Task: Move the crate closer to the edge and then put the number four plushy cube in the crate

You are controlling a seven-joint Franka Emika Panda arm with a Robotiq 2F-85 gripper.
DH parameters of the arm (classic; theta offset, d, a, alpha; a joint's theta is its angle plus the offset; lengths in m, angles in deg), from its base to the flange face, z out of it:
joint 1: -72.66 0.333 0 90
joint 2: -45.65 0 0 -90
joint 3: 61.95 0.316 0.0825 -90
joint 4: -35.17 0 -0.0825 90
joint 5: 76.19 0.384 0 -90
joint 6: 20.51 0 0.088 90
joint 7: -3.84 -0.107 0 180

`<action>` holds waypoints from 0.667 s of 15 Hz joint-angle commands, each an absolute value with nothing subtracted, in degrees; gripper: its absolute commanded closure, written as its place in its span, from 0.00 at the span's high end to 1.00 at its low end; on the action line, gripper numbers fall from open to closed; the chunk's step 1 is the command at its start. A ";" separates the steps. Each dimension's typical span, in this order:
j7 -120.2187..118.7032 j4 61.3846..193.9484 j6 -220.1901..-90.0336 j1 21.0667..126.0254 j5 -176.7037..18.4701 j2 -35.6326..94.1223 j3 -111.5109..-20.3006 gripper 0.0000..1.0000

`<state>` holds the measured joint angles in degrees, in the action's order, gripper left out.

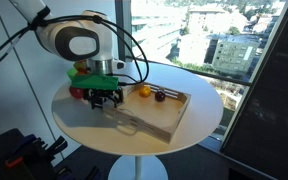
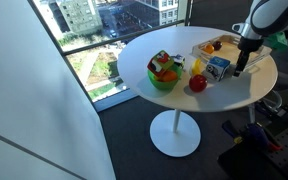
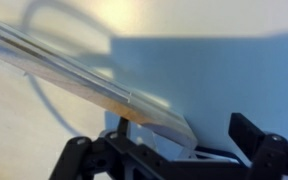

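Wood is what the pincer (image 1: 104, 98) hangs over: the pale, shallow crate (image 1: 172, 122) on the round white table (image 1: 84, 130), with the fingers lowered at one of its corners and most of the crate stretching away from them across the tabletop. In the wrist view the pincer (image 3: 179, 128) is spread wide. One dark finger (image 3: 84, 155) stands on one side and the other on the far side of the crate's thin wall (image 3: 94, 85), which runs in at a slant and ends in the gap between them. Neither finger can be seen pressing on the wood, so it reads as open and holding nothing. Inside the crate, a little beyond the pincer, lie a small yellow piece (image 1: 141, 91) and a dark red piece (image 1: 157, 97), close to each other. In an exterior view the pincer (image 2: 241, 70) points straight down near the table's rim, and the blue-and-white plushy cube (image 2: 217, 68) sits on the table (image 2: 154, 50) just beside it, outside the crate (image 2: 206, 52). The number on the cube's faces is too small to read. Farther from the pincer, past the cube, a red ball-like fruit (image 2: 197, 84) and a yellow item (image 2: 196, 67) rest on the table. Beyond those stands a green bowl (image 2: 164, 82) heaped with coloured pieces, well apart from the pincer.
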<state>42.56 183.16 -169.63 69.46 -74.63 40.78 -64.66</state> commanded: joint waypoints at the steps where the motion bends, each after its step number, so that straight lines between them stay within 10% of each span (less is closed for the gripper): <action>1: 42.34 185.66 -170.84 69.12 -75.82 43.55 -64.00 1.00; 10: 42.10 188.36 -171.47 69.47 -76.45 45.38 -63.75 1.00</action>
